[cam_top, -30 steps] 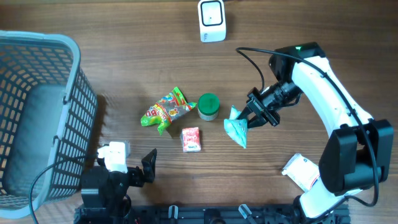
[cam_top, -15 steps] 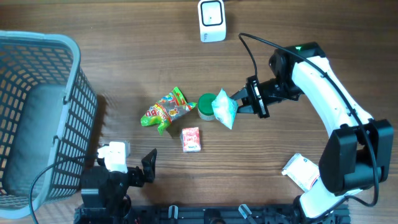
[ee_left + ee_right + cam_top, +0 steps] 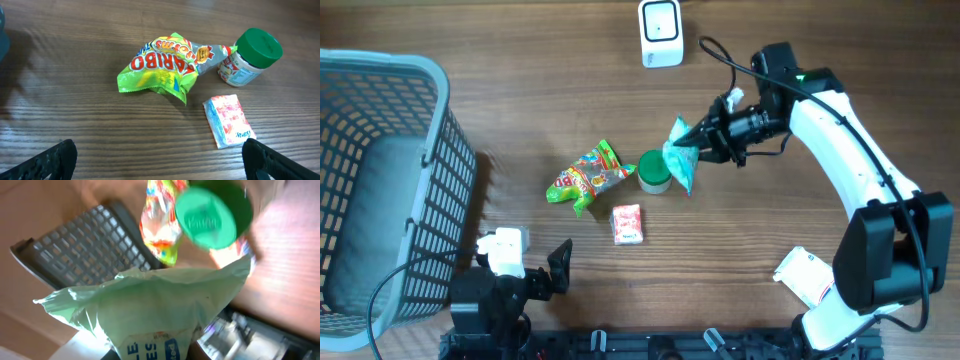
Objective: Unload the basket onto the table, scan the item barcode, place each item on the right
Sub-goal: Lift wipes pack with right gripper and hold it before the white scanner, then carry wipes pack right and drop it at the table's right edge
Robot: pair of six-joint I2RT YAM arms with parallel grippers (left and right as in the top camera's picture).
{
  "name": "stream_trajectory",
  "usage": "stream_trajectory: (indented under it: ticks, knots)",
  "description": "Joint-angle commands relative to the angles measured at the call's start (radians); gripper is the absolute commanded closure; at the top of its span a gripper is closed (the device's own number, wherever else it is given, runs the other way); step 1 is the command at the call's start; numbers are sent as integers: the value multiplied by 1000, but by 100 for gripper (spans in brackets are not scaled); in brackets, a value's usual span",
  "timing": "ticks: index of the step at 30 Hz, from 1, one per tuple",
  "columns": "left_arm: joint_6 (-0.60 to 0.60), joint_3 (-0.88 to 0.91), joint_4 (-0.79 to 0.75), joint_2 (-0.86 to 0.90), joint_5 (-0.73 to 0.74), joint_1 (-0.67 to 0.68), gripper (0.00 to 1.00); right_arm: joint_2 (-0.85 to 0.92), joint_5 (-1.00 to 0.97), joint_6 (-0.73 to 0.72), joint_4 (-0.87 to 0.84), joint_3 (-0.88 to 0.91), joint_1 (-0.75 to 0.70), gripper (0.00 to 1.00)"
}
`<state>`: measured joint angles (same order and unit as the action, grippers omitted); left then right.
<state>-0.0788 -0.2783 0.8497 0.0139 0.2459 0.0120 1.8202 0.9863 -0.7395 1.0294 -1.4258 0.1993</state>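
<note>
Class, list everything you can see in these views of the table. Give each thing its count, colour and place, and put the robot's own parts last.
table: 1, brown wood, under everything
basket: 1, grey, left edge
scanner: 1, white, far edge, centre
Haribo bag: 1, green, yellow and red, centre, lying flat
jar: 1, green lid, just right of the Haribo bag
small packet: 1, red and white, nearer than the jar
pale green pouch: 1, lifted beside the jar, held by the right gripper
flat white item: 1, reddish edge, by the right arm's base
left gripper: 1, black, open, near edge, holding nothing
right gripper: 1, black, shut on the pouch
</note>
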Motion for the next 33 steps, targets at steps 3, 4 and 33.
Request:
stream_trajectory:
  ticks: [3,4,33]
  knots:
    - [19,0,-2,-7,16,-2,0,-18,-51,80,-345,-8,-1,96]
    - [19,0,-3,-7,16,-2,0,-18,-52,95,-403,-8,0,95]
    - [19,0,-3,-7,16,-2,0,514,-1120,-182,-1139,-467,134,95]
